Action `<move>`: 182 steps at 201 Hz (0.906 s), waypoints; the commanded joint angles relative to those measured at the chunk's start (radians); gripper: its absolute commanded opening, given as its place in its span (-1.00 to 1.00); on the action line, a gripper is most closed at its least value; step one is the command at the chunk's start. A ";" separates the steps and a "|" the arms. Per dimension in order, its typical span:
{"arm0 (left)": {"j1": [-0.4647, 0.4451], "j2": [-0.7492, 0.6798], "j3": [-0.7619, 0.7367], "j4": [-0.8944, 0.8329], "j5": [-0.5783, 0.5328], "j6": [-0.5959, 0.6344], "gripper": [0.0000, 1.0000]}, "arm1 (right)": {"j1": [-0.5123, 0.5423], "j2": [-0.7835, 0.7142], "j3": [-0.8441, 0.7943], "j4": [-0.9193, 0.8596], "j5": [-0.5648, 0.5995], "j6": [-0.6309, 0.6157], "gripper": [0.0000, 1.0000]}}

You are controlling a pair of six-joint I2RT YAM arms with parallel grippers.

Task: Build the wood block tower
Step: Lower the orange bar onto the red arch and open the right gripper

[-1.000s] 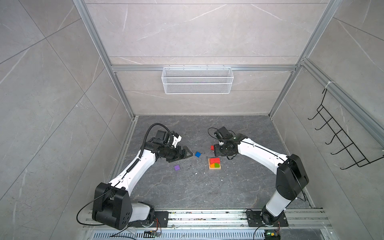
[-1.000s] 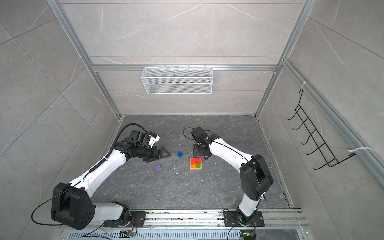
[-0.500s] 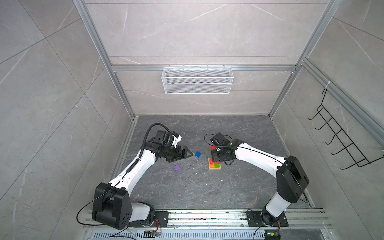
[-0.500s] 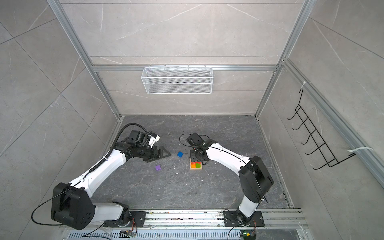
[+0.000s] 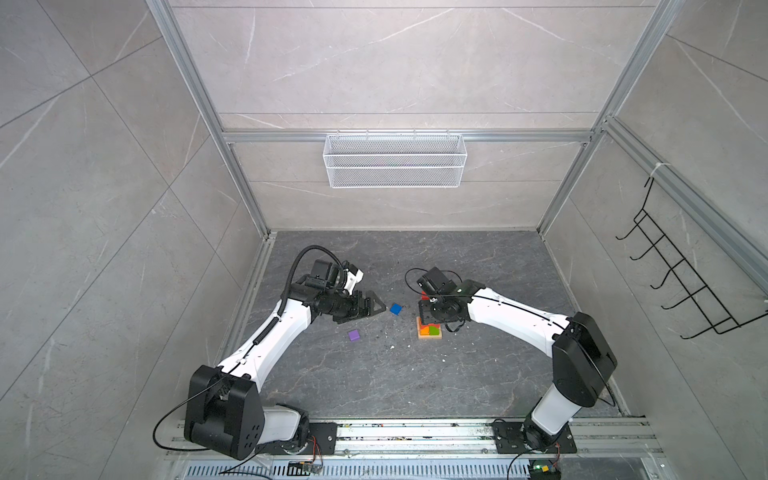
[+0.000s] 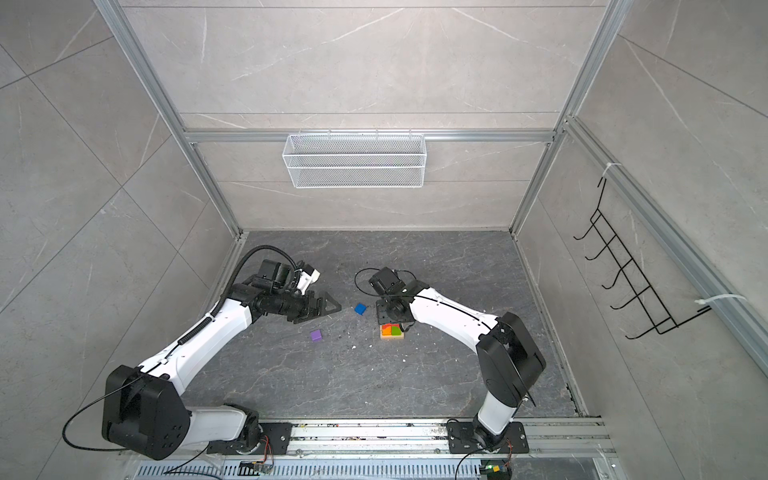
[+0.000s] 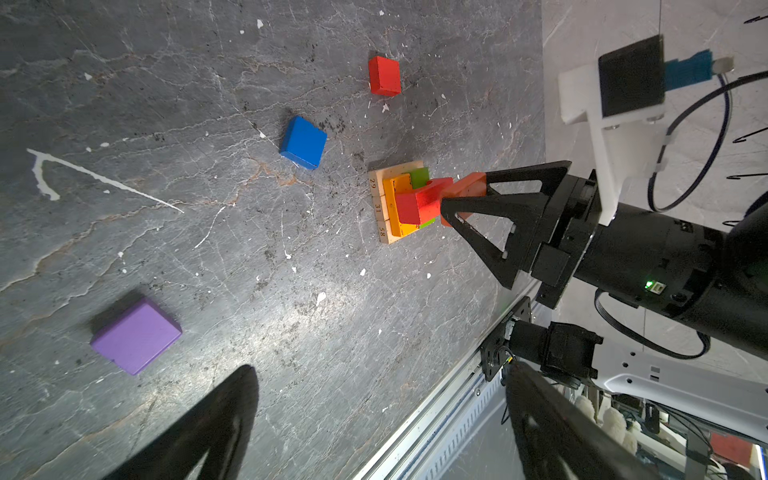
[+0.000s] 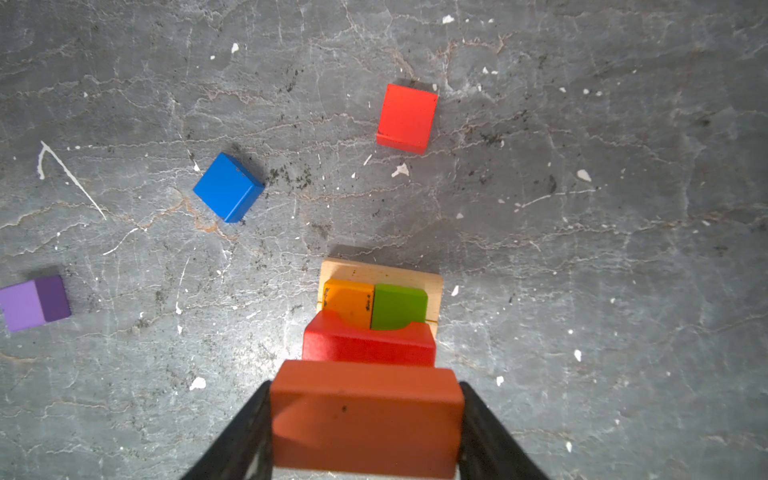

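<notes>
Hovering just over the tower (image 8: 374,272) with an orange block (image 8: 365,415) clamped in the right gripper (image 7: 463,192) and the left gripper (image 5: 371,311) spread wide, empty, well clear of the tower — could shove the top red block (image 8: 368,345) askew, or topple everything, if lowered off-centre or released tilted.

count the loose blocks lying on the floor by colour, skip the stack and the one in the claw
red block: 1
blue block: 1
purple block: 1
total: 3
</notes>
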 commanded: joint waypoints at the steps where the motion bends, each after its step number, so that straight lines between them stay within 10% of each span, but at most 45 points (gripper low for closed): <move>1: -0.003 -0.018 0.006 0.010 0.029 -0.001 0.90 | 0.010 0.027 -0.006 0.004 0.020 0.021 -0.29; 182: -0.003 -0.023 0.000 0.010 0.023 -0.001 0.90 | 0.014 0.068 0.000 0.004 0.017 0.022 -0.28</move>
